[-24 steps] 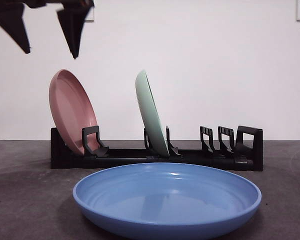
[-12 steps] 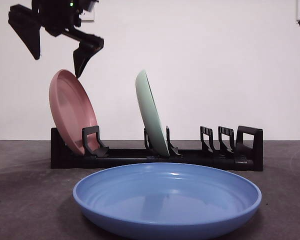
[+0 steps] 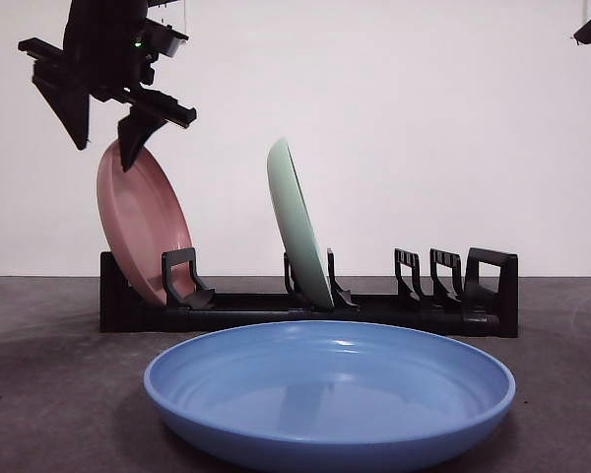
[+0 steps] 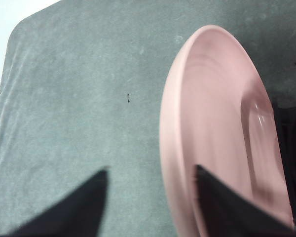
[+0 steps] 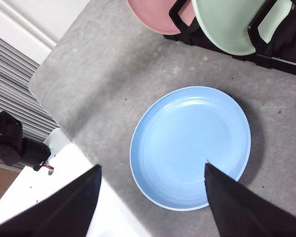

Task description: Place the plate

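The pink plate (image 3: pixel 138 222) stands on edge, tilted, in the end slot of the black dish rack (image 3: pixel 310 304), its rim rising above the rack's frame. In the left wrist view the same plate's (image 4: pixel 222 133) rim lies between the two jaws, one jaw over the bare surface and the other over the plate's hollow face. The left gripper (image 3: pixel 103 133) hangs just above that rim, pointing down with its jaws spread apart and clasping nothing; whether a jaw tip touches the rim cannot be told. Further along the rack a green plate (image 3: pixel 297 222) leans in a middle slot, well apart from the pink one. A blue plate (image 3: pixel 329 392) lies flat on the grey surface (image 3: pixel 39 374) in front of the rack. The right gripper (image 5: pixel 150 200) is held high above the blue plate, jaws parted and empty.
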